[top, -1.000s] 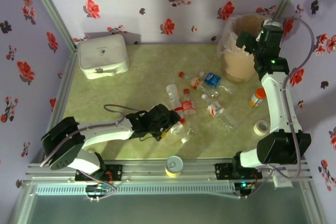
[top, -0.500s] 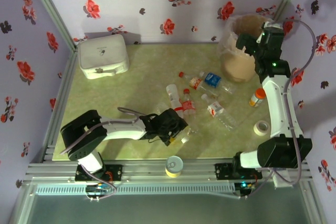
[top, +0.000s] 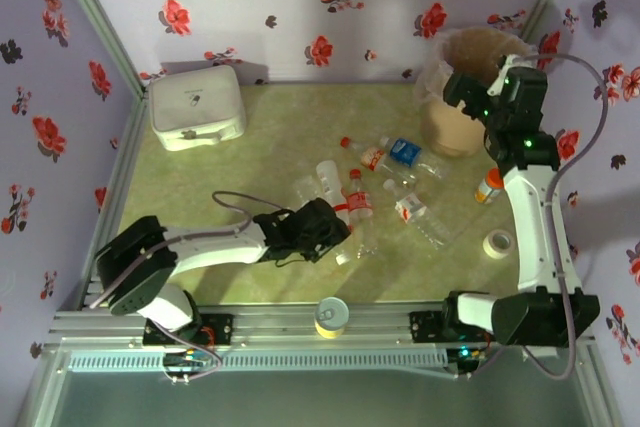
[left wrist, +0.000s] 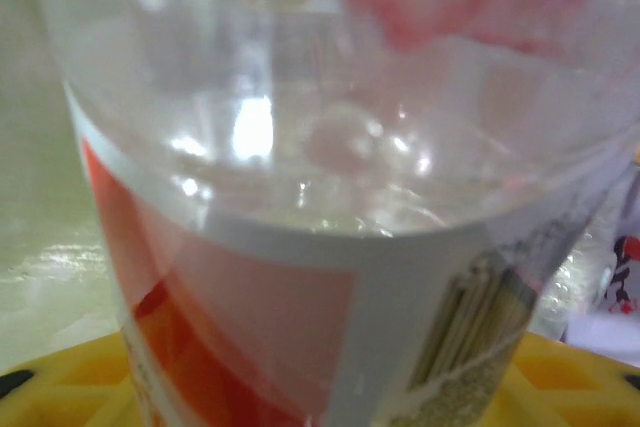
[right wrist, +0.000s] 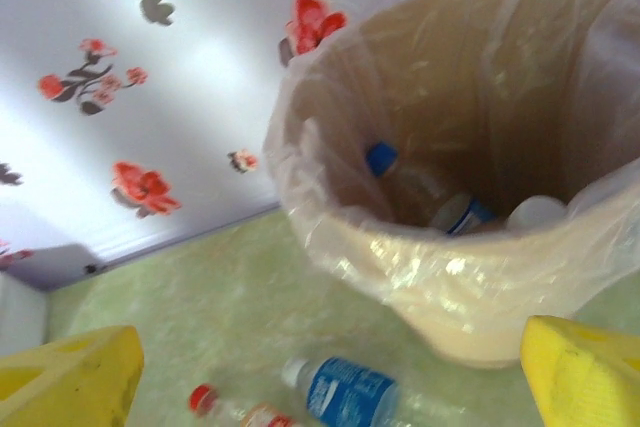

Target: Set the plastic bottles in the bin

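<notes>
Several bottles (top: 405, 152) near orange-capped vial (top: 489, 185)

Pale green surface (top: 250, 167) before my arms, white box (top: 197, 107) at its far left corner, beige bin (top: 455, 132) far right, plastic bottles (top: 357, 197) scattered lying mid-surface, orange-capped vial (top: 489, 185) and tape roll (top: 497, 243) along my right

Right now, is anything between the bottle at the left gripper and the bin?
On the table, yes: a blue-labelled bottle and a red-capped bottle lie between. Overhead, the open right gripper hangs at the bin.
</notes>
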Robot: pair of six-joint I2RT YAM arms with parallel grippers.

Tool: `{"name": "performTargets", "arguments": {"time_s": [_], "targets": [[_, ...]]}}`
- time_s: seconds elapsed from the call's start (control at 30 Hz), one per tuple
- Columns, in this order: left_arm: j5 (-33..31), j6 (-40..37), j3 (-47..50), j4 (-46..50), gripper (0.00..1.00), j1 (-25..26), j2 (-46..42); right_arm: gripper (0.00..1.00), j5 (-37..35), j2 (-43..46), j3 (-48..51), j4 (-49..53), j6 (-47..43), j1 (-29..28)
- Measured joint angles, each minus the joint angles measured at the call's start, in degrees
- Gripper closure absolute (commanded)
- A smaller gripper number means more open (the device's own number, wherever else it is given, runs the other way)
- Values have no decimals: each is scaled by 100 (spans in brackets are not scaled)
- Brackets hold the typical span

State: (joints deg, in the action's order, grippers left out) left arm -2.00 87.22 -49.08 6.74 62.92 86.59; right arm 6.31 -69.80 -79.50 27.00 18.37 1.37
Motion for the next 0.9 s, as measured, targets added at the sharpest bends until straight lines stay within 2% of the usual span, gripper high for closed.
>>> {"name": "performTargets", "arguments": {"time_s": [0.1, 0.23, 0.4, 0.57, 0.77, 0.9], "targets": [[-61, -922, -94, 208, 44, -201, -365, 4, 623, 302, 192, 116, 179, -170], [42, -2590, -446, 457, 48, -595, -673, 5, 1725, 358, 376, 153, 337, -612], [846, -4280, -634, 457, 56, -1316, -802, 7, 2715, 57, 713, 68, 564, -1300], [1620, -5136, -636, 487, 59, -1751, -726, 6, 3106, -328, 715, -61, 570, -1902], [2347, -5574, -643, 402, 59, -1755, -411, 5, 3073, -1054, 400, -144, 487, -2468], [2527, -5637, -643, 289, 59, -1755, -391, 9, 3025, -1373, 393, -175, 479, -2712]]}}
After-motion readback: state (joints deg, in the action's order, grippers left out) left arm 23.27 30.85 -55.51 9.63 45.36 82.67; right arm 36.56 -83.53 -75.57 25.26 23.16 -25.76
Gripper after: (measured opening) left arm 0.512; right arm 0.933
